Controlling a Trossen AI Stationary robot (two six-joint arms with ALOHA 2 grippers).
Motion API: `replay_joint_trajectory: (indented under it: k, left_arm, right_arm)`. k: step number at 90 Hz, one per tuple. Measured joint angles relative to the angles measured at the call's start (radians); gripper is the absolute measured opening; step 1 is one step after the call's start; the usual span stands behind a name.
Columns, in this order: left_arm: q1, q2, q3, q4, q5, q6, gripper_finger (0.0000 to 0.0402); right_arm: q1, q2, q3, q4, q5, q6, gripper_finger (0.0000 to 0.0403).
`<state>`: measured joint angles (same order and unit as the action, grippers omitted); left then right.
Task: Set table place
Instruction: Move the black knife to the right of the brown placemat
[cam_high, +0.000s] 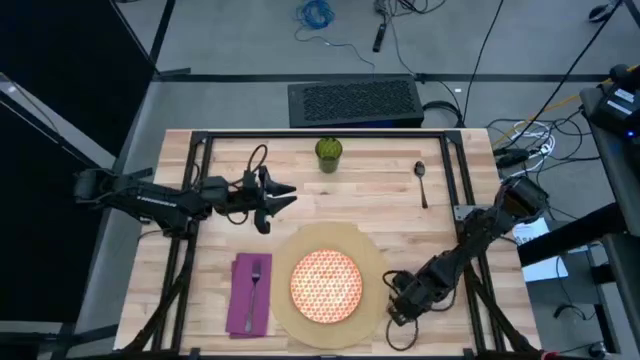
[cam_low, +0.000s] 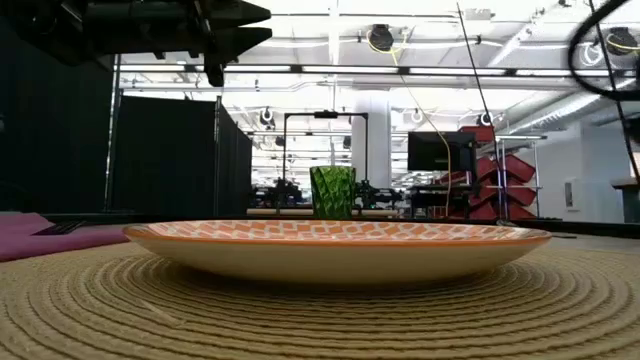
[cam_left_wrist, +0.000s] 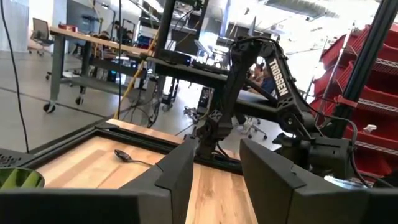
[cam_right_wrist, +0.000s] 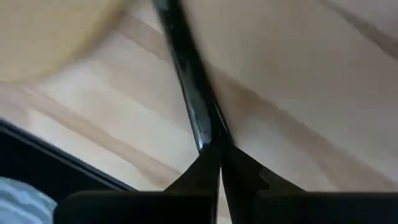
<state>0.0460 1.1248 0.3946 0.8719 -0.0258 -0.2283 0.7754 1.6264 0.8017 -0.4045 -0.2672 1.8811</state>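
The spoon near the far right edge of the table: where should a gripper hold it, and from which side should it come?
The spoon lies flat and alone on the table, bowl toward the far edge, handle pointing to the near side. Probably best to grip the thin handle near its middle, coming straight down from above, fingers across the handle's width. The right gripper already appears shut on a thin dark item.

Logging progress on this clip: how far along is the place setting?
Done: plate on the mat, fork on the napkin. In hand: right claw shut on the knife beside the mat. Left: spoon and cup still at the far edge; left claw is open and empty.
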Motion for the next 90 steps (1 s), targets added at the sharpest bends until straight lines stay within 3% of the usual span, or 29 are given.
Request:
replay_joint_trajectory:
  k: [27, 38, 46, 53, 71, 90]
  left_arm:
    - [0.000, 0.000, 0.000, 0.000, 0.005, 0.001, 0.0118]
    - [0.000, 0.000, 0.000, 0.000, 0.006, 0.001, 0.0118]
    - [0.000, 0.000, 0.000, 0.000, 0.013, 0.000, 0.0118]
    - [0.000, 0.000, 0.000, 0.001, 0.015, 0.000, 0.0118]
    - [0.000, 0.000, 0.000, 0.001, 0.015, 0.000, 0.0118]
    - [0.000, 0.000, 0.000, 0.002, 0.016, 0.000, 0.0118]
  right_arm:
    - [0.093, -0.040, -0.001, -0.017, 0.008, 0.174, 0.0000]
    - [0.093, -0.099, -0.001, -0.050, 0.116, 0.175, 0.0000]
    - [0.080, -0.146, 0.000, -0.036, 0.232, 0.143, 0.0002]
    - [0.062, -0.160, 0.000, -0.009, 0.270, 0.092, 0.0011]
    - [0.000, -0.128, 0.001, 0.077, 0.242, -0.066, 0.0040]
    - [-0.078, -0.083, 0.000, 0.077, 0.209, -0.171, 0.0004]
